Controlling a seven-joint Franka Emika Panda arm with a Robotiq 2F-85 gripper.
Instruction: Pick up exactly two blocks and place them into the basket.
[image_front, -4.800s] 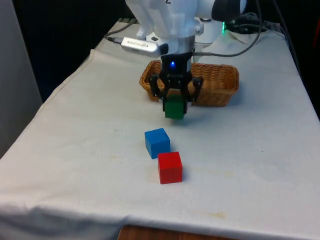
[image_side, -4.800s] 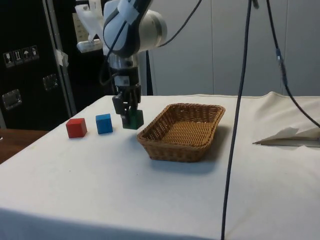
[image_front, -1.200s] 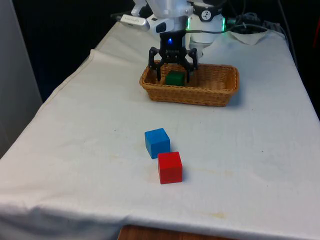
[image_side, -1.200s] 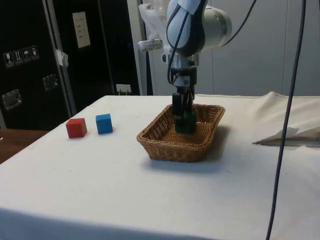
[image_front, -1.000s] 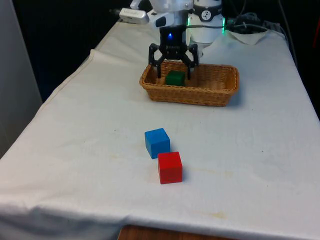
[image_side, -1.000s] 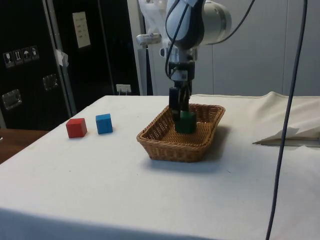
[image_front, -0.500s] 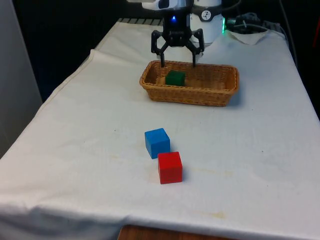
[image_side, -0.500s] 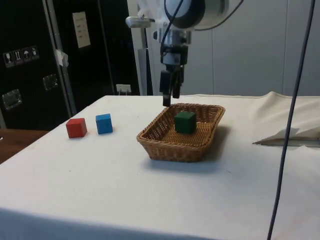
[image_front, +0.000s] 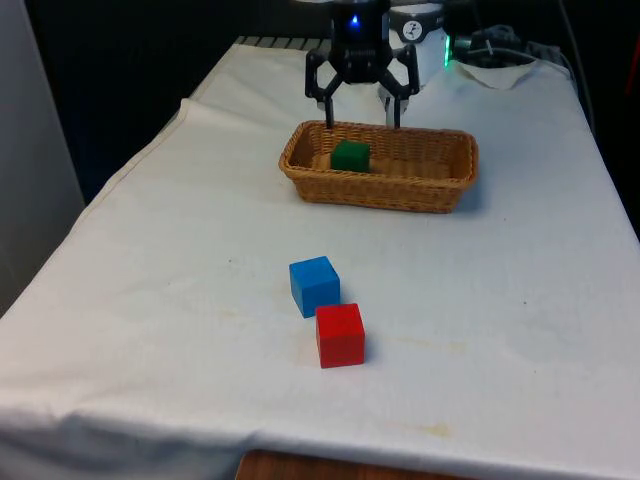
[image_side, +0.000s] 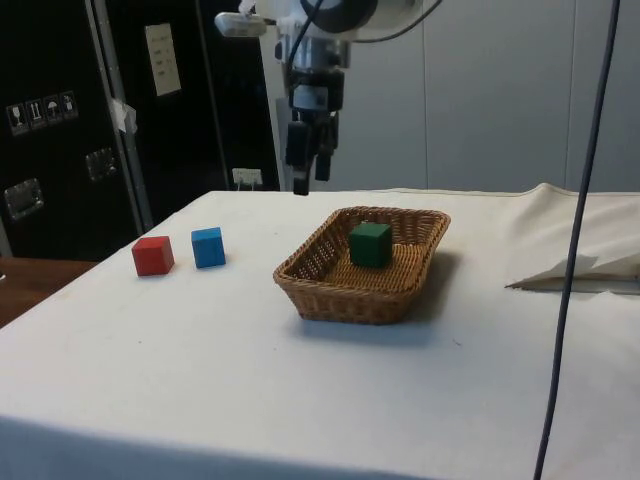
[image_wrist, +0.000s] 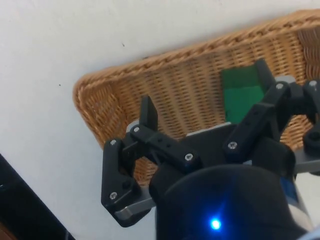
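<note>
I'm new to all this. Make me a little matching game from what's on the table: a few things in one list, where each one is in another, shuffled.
Things:
1. green block
2. blue block
3. red block
4. end effector

Places:
A. on the cloth, nearest the front view's camera
B. in the air, open, above the basket's near rim
C. inside the basket
D. on the cloth, between the red block and the basket

Pairs: 1-C, 2-D, 3-A, 4-B
</note>
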